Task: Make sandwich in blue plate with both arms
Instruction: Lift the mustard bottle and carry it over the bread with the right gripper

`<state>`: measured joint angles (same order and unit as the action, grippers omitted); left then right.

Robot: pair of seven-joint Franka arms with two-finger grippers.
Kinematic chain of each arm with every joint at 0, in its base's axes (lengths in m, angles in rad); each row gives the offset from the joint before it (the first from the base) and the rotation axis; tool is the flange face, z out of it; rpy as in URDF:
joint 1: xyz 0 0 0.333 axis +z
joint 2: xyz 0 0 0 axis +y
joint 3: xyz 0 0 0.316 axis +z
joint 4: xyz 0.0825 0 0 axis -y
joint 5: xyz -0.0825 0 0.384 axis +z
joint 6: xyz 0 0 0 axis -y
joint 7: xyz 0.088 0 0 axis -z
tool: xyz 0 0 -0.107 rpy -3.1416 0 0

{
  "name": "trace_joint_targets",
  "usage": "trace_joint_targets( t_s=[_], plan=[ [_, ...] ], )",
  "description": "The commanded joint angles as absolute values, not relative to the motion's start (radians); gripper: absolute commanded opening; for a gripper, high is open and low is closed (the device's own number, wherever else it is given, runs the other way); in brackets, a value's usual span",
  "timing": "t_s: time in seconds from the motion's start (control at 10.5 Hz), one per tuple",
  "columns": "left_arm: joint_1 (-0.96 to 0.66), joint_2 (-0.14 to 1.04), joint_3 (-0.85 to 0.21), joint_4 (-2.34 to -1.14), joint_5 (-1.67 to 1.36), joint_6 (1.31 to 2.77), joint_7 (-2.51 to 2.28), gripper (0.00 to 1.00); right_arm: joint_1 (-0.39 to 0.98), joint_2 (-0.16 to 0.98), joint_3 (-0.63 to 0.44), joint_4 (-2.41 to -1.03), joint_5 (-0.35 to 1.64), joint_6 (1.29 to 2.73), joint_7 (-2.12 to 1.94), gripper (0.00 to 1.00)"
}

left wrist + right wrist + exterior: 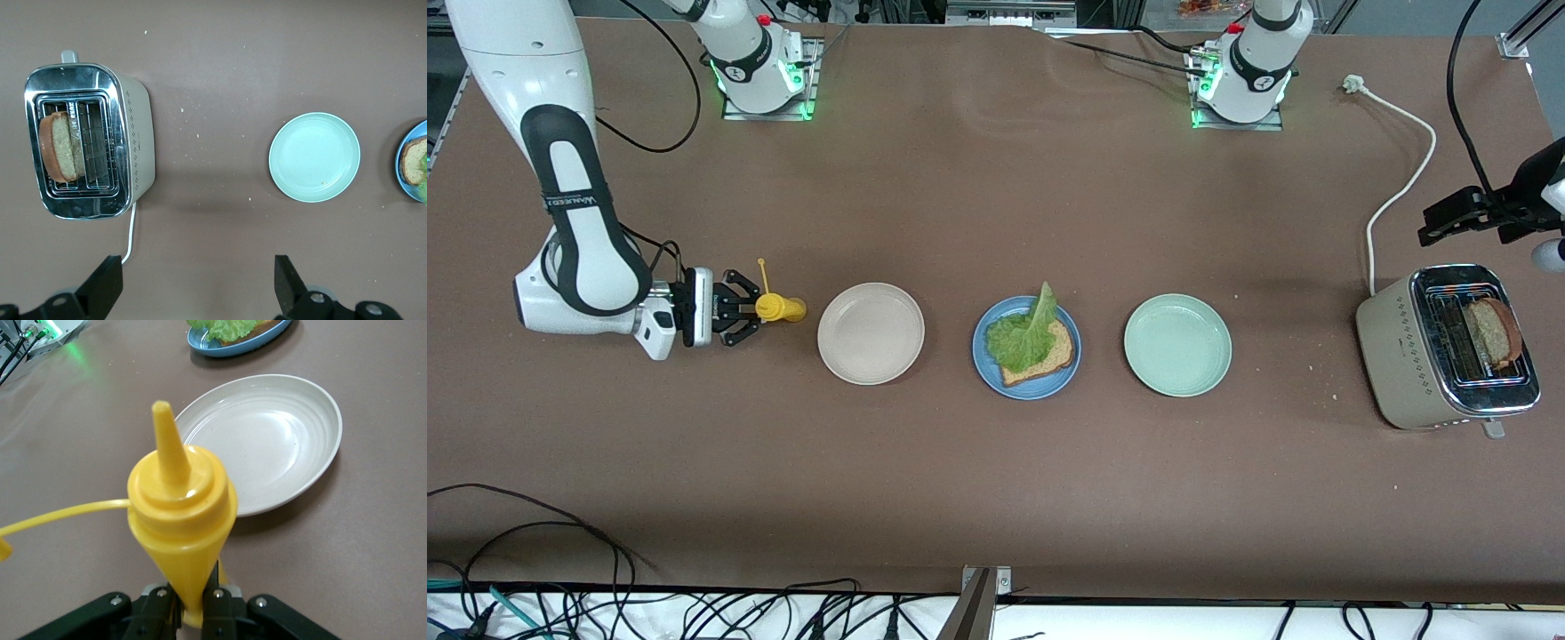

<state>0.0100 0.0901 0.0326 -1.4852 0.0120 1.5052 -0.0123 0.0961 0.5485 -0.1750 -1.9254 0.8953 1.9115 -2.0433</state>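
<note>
At the right arm's end of the table, the right gripper (740, 320) is clenched on a yellow squeeze bottle (780, 308) held roughly upright, nozzle pointing up, with the cream plate (871, 333) just beside it. That plate holds nothing.

At mid-table, the blue plate (987, 363) carries one bread slice (1049, 358) with a lettuce leaf (1024, 335) laid on it. The sandwich is judged roughly half built: base and lettuce in place, no top slice yet.

Next along, the mint-green plate (1177, 345) is also bare.

At the left arm's end, the toaster (1440, 348) holds a second slice (1492, 332) upright in one slot. The left gripper (1449, 220) hovers near the toaster with its jaws released, grasping nothing.

Judged outstanding: any sauce from the bottle, then lifting the toasted slice and setting it on the lettuce.
</note>
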Motion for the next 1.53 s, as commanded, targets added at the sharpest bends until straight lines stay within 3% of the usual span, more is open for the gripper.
trace_joint_targets(
  t_s=[0.0,0.48,0.76,1.43],
  plan=[
    [0.017,0.097,0.026,-1.462,0.029,1.485,0.000,1.00,0.152,0.538,-0.179,-1.852,0.890,1.894,-1.895,0.14],
    [0.017,0.098,0.026,-1.462,0.029,1.485,0.000,1.00,0.311,0.549,-0.172,-1.545,0.447,1.894,-1.409,0.17],
    [0.017,0.098,0.026,-1.462,0.029,1.485,0.000,1.00,0.527,0.574,-0.172,-1.448,0.064,1.905,-1.153,0.17],
    [0.017,0.098,0.026,-1.462,0.029,1.486,0.000,1.00,0.816,0.672,-0.178,-1.373,-0.597,1.896,-0.812,0.17]
  ],
)
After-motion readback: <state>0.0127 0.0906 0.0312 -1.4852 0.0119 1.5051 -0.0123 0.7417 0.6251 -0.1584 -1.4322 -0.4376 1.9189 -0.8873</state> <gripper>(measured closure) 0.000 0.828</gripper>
